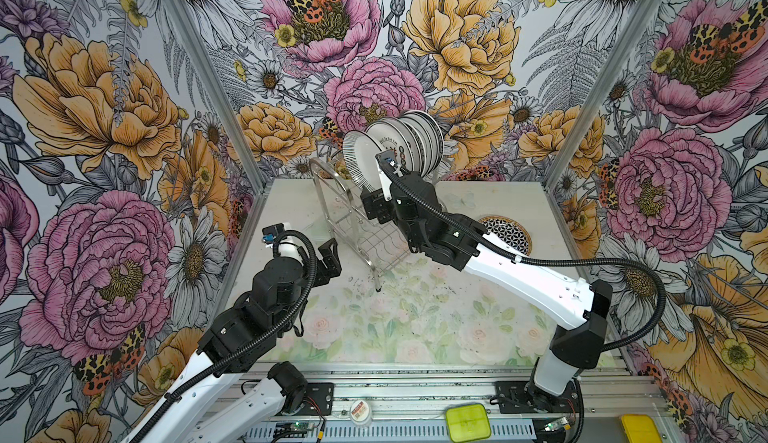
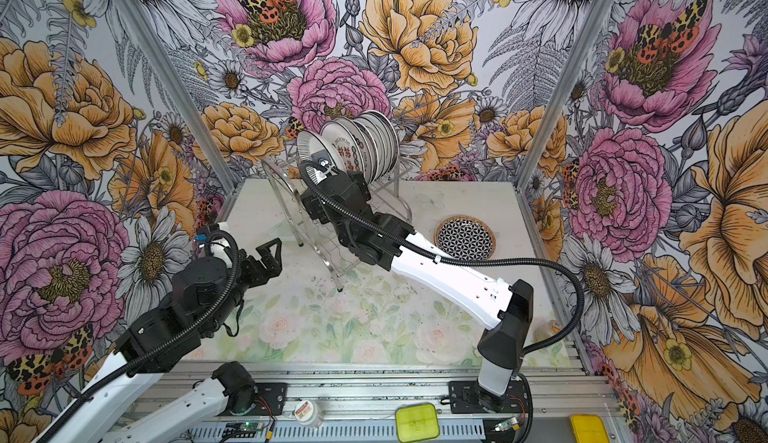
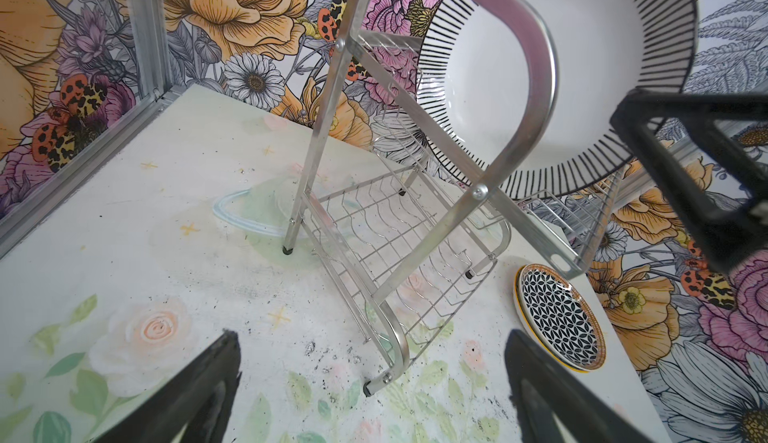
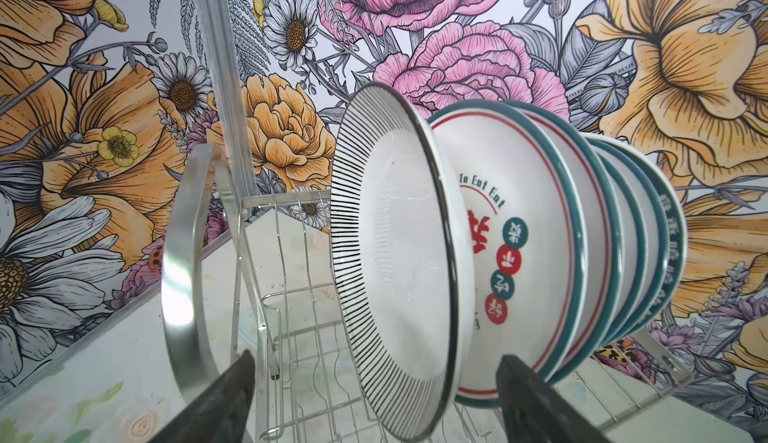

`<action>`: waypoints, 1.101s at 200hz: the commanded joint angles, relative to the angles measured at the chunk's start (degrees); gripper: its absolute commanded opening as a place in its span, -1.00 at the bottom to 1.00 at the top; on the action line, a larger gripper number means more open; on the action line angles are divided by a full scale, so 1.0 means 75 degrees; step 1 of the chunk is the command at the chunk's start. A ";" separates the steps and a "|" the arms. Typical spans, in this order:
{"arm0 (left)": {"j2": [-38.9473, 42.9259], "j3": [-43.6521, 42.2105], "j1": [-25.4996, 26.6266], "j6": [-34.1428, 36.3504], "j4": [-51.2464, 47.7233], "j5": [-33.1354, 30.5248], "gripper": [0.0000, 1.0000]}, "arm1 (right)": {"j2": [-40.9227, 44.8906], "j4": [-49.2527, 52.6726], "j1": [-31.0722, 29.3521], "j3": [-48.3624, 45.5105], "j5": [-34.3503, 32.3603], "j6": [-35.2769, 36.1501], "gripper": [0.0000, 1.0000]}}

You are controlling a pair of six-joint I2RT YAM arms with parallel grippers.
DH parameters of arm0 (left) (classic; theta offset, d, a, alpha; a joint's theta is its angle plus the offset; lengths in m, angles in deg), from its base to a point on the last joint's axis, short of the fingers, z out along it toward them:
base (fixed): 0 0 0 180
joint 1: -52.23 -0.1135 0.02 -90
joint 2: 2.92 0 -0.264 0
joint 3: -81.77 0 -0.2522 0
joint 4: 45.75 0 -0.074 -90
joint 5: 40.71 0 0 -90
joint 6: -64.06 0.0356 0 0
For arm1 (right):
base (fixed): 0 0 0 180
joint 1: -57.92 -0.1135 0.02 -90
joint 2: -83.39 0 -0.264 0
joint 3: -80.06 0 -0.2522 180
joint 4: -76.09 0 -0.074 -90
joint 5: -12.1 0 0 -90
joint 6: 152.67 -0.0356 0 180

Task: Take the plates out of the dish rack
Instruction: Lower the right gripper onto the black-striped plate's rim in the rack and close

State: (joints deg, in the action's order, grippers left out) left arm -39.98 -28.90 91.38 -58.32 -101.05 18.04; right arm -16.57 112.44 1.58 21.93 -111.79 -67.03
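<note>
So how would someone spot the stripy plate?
Find the shiny steel dish rack on the table. A row of plates stands on edge on its upper tier; the stripy plate is the end one beside the empty slots. Only it has thin black lines round its rim; its neighbours have teal bands.

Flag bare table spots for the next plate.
Biggest free patch: table front, between rack feet and the front rail. Also bare: the back left corner between rack and left wall, and the back right corner behind the lattice plate. Crowded: between rack and lattice plate, where the right arm crosses; left gripper hovers off the rack's front left.
</note>
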 commanded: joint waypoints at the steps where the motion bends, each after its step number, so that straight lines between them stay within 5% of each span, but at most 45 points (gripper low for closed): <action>1: 0.0101 -0.0097 -0.0285 0.0233 -0.0167 0.0359 0.97 | -0.0280 -0.0187 0.0119 0.0413 -0.0399 0.0132 0.78; 47: 0.0090 -0.0121 -0.0785 0.0212 -0.0180 0.0717 0.98 | -0.0645 -0.0184 0.0224 0.0769 -0.0575 0.0253 0.69; 133: 0.0067 -0.0156 -0.1283 0.0203 -0.0154 0.1130 0.97 | -0.1067 -0.0173 0.0329 0.1118 -0.0527 0.0177 -0.02; 220: 0.0116 -0.0306 -0.1864 0.0019 -0.0099 0.1667 0.98 | -0.1271 -0.0176 0.0376 0.1196 -0.0275 0.0143 -0.37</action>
State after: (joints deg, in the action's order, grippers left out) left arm -38.41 -30.54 78.82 -57.95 -101.75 27.03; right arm -24.29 111.87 4.71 29.19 -115.87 -66.05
